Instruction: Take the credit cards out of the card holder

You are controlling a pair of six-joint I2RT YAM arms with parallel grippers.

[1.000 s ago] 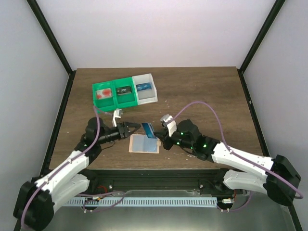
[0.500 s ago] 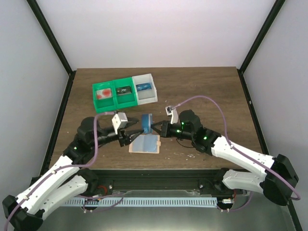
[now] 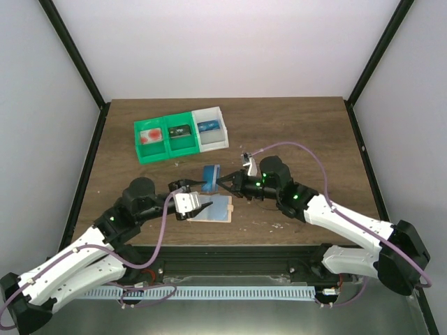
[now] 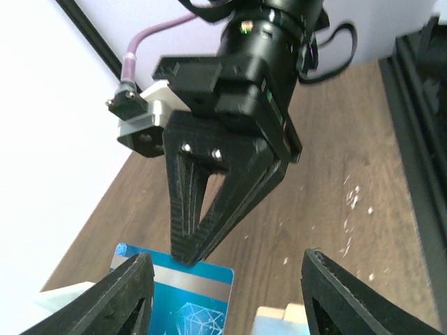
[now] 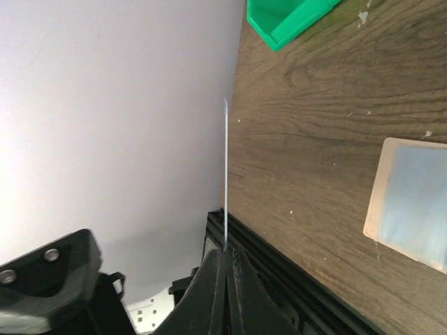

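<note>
The card holder (image 3: 213, 208), tan with a grey-blue panel, lies flat on the table; it also shows in the right wrist view (image 5: 412, 202). My right gripper (image 3: 222, 183) is shut on a blue credit card (image 3: 210, 174) and holds it in the air just behind the holder. In the left wrist view the blue card (image 4: 174, 293) hangs from the right gripper's shut tips. In the right wrist view the card (image 5: 225, 174) is edge-on in my right gripper (image 5: 227, 255). My left gripper (image 3: 204, 194) (image 4: 223, 300) is open and empty, facing the card above the holder's left part.
A green tray (image 3: 167, 150) and a white tray (image 3: 211, 144) stand at the back left. They hold a red card (image 3: 149, 136), a dark card (image 3: 180, 131) and a blue card (image 3: 208, 127). The green tray's corner (image 5: 293, 17) shows in the right wrist view.
My right gripper has pulled the blue card up out of the holder and carried it slightly back. My left arm has swung toward the near edge and now points right at the card.
</note>
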